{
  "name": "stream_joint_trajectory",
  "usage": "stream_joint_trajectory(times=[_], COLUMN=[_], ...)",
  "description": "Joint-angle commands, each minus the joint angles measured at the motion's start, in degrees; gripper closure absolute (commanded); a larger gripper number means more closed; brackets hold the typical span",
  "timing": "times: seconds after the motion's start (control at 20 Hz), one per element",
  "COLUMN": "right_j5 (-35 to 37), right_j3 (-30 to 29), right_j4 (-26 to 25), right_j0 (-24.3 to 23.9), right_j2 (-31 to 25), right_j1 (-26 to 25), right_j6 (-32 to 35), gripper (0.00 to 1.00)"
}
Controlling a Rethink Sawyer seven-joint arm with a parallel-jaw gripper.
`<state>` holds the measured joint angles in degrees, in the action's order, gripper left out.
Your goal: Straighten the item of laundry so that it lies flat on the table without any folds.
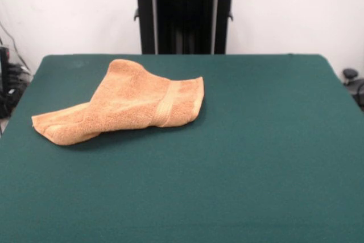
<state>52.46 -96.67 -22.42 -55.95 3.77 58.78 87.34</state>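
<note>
Item: one orange-tan terry towel [122, 103], lying folded over itself on the dark green surface [239, 157], a woven band near its hemmed right end, a narrow flap trailing toward the left edge. Gripper: none visible in this view, so its opening cannot be judged and the towel cannot be placed against it. Black pedestal [185, 18] stands behind.

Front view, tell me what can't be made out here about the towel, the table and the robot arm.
- Towel: folded over itself, so its upper layer hides the underside and what lies beneath.
- Gripper: not in the front view; the top edge cuts the robot off above its pedestal.
- Table: its near corners are cut off by the bottom and side edges.
</note>
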Motion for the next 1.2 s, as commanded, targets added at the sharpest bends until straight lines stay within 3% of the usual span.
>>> stream_joint_trajectory(times=[0.05, 0.3, 0.85, 1.2], right_j5=[-8.2, -10.6, -23.0, -26.7], right_j3=[-12.2, -13.2, -14.5, -14.1], right_j4=[-4.1, -6.6, -13.2, -14.8], right_j0=[-1.1, -2.7, -7.9, -12.1], right_j2=[-9.1, -9.5, -13.0, -16.0], right_j1=[-3.3, -6.8, -13.4, -18.8], right_j6=[-15.4, -12.0, -7.6, -7.0], gripper=[0.0, 0.0, 0.0, 0.0])
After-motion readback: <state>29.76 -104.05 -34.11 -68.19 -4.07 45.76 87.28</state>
